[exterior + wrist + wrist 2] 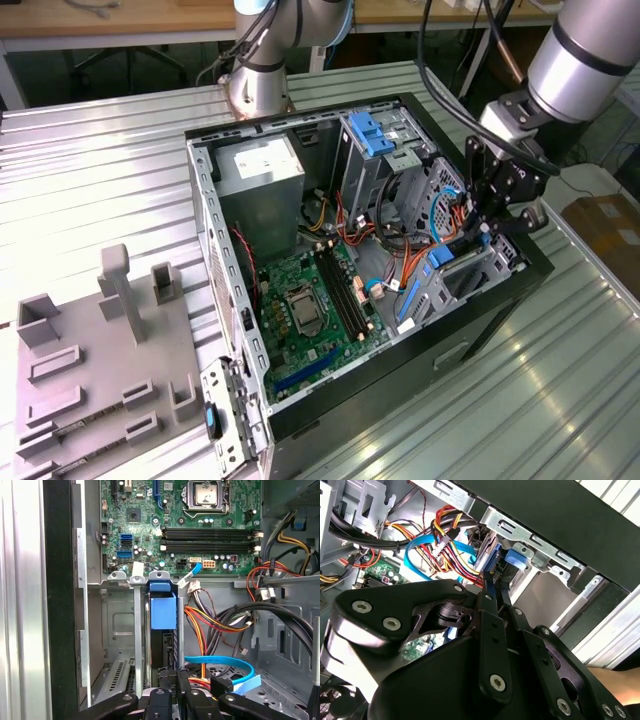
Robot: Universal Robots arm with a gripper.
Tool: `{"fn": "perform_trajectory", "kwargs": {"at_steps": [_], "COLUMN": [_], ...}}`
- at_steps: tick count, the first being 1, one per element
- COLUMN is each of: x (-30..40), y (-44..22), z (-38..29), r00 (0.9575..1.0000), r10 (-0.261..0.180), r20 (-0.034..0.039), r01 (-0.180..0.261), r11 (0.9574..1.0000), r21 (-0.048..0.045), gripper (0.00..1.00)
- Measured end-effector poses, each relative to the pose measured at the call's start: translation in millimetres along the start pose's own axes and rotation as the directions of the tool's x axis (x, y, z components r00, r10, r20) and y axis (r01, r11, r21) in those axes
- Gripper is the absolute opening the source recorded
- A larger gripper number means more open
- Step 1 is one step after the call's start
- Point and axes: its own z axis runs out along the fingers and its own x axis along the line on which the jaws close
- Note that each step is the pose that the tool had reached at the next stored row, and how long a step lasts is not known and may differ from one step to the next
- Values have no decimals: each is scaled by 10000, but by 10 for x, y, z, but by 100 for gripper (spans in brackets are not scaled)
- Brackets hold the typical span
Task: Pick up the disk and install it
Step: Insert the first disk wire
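The disk point(162, 641) stands on edge in a slot of the metal drive cage point(116, 630), its blue side rail point(163, 610) facing up toward the motherboard. In the second wrist view the disk's silver edge point(489, 550) and blue rail point(516, 560) sit just beyond my fingertips. My gripper point(173, 676) is shut on the disk's near edge, with the fingers point(487, 611) pressed close together around a thin blue strip. In the exterior view the gripper point(488, 228) hangs over the cage at the case's right end, above the disk's blue rail point(440, 260).
The open computer case point(215, 290) lies on a ribbed metal table. Bundled power wires point(210, 625) and a blue data cable point(225, 661) crowd beside the cage. The motherboard point(310, 305), a grey power-supply box point(262, 170) and a blue bracket point(372, 133) are inside. A grey fixture point(100, 380) sits at the exterior view's left.
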Motion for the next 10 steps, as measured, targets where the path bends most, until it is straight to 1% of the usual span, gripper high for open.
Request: {"fn": "perform_trajectory", "kwargs": {"at_steps": [7, 10], "x": [2, 3], "y": [1, 3], "z": [31, 63], "r00": [10000, 10000], "r10": [0, 1], "r20": [-1, -1], "r01": [0, -1], "r11": [10000, 10000], "r21": [1, -9], "gripper": [17, 17]}}
